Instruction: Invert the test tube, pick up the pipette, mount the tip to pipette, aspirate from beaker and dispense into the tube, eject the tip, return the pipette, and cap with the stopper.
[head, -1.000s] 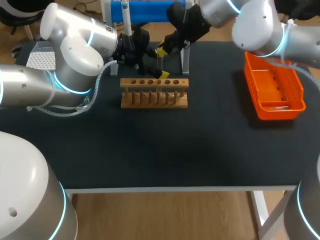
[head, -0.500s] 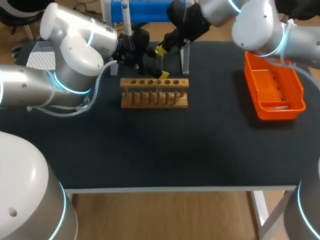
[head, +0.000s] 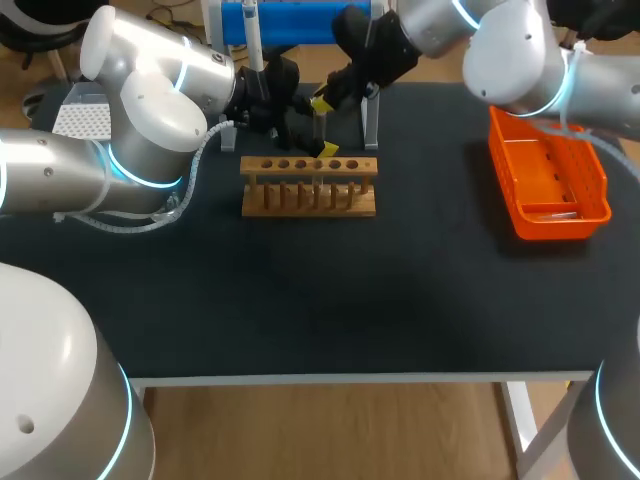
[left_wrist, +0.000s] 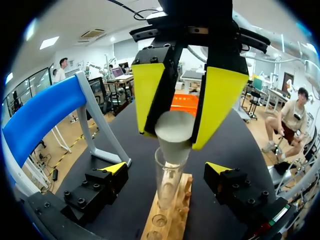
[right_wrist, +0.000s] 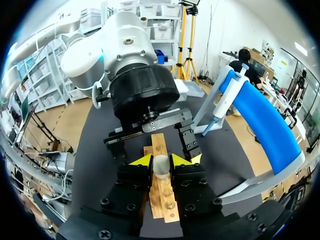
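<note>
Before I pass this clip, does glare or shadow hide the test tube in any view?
Head view: no glare, but the test tube reads dark on dark. Left wrist view: evenly lit, tube and stopper plain. Right wrist view: the stopper covers the tube from above.

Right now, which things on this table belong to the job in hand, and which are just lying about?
Job in hand: stopper, clamped in the right end effector; test tube in the wooden rack; left end effector, open either side of the tube; pipette on its blue stand.
Lying about: orange basket, untouched at the table's right.
</note>
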